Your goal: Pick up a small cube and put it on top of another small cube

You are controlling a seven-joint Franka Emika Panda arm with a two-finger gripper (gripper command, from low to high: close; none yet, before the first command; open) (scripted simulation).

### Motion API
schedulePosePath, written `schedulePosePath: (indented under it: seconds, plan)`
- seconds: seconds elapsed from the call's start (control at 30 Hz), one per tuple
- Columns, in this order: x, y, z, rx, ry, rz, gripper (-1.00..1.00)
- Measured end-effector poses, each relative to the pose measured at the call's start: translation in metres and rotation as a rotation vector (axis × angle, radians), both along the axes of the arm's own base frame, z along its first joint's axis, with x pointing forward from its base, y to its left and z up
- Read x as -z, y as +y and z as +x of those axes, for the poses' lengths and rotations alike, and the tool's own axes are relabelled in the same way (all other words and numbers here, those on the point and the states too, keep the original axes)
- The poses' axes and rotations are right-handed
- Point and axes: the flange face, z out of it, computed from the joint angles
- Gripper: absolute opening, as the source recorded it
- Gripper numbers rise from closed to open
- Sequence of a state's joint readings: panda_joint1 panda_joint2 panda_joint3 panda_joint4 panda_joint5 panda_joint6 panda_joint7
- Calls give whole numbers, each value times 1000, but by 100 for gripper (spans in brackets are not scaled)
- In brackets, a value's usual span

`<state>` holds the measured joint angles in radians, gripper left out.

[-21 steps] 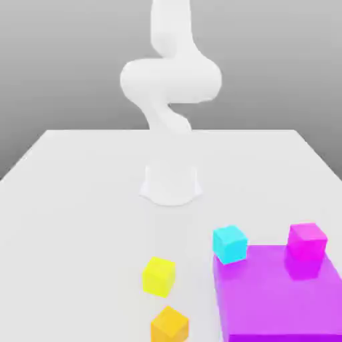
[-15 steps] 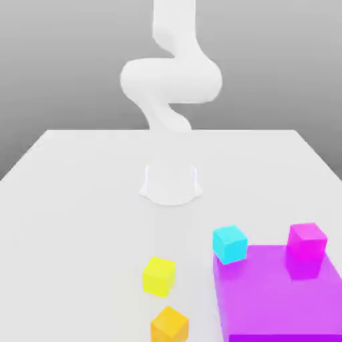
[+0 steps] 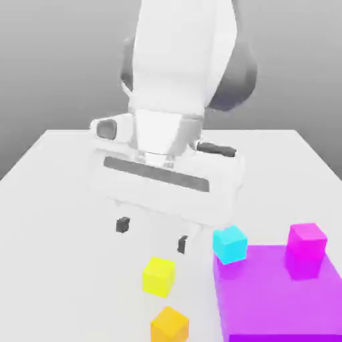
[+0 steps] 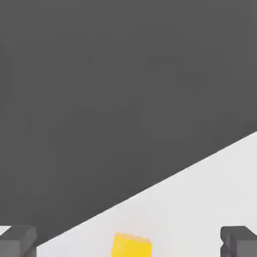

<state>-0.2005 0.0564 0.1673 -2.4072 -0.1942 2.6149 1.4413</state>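
Pincer [image 3: 151, 235] spread wide, nothing held, hanging above the white tabletop [image 3: 60, 194] at frame centre w/ dark fingertips [image 3: 121, 225] pointing down. Just below it, centre-left: small plain yellow cube [image 3: 159, 276]. At bottom edge: small plain orange cube [image 3: 169, 325], the pick target. Right of centre: small plain cyan cube [image 3: 230, 243], on top of the big purple block [image 3: 284, 294]; small magenta cube [image 3: 307, 242] sits on that block, far right. Risks: grabbing yellow instead, since it's nearest & sits between the fingers in hand view; knocking yellow on the way to orange; off-centre drop on cyan.
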Motion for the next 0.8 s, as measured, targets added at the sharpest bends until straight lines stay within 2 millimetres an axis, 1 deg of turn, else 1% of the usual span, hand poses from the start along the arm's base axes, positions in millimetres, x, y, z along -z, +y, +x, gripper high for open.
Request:
schedulePosePath:
  seconds: [0.17,0.23,0.33,0.37,0.53,0.57,0.6,0.67,0.73,0.77,0.8]
  plan:
    - [86,7,-14,98,113,76,0]
    - [115,9,-19,125,140,98,0]
    - [155,10,-20,133,148,105,0]
    - [169,10,-21,133,149,105,-100]
    - [169,10,-20,133,147,105,-100]
    - [176,10,-21,133,148,105,-100]
    - [172,10,-21,134,148,105,-100]
    - [153,10,-20,135,147,106,-100]
    - [128,10,-20,134,148,105,-100]
    - [117,12,-22,140,148,104,-100]
    - [107,18,-26,163,149,101,-100]
